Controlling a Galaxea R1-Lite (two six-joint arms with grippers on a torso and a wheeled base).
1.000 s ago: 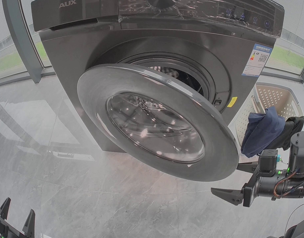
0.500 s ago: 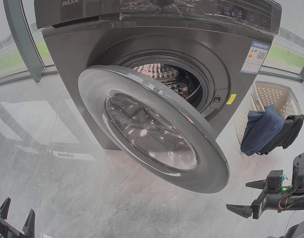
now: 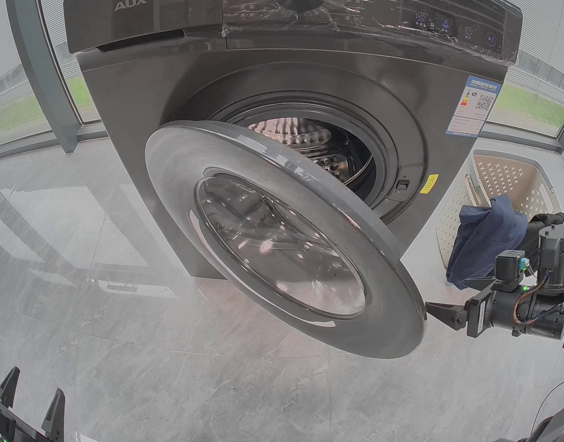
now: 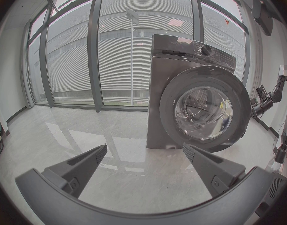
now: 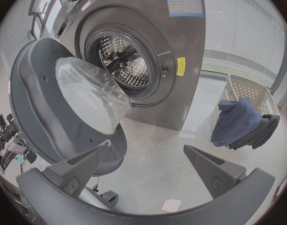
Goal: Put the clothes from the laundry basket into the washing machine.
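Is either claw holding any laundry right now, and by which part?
Nothing is held. The left claw and the right claw are both open and empty; the clothes hang over the rim of the laundry basket.

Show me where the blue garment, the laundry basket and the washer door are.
blue garment (image 3: 484,240), head view, middle of the draped cloth.
laundry basket (image 3: 514,180), head view, perforated inner wall.
washer door (image 3: 276,240), head view, centre of its glass window.
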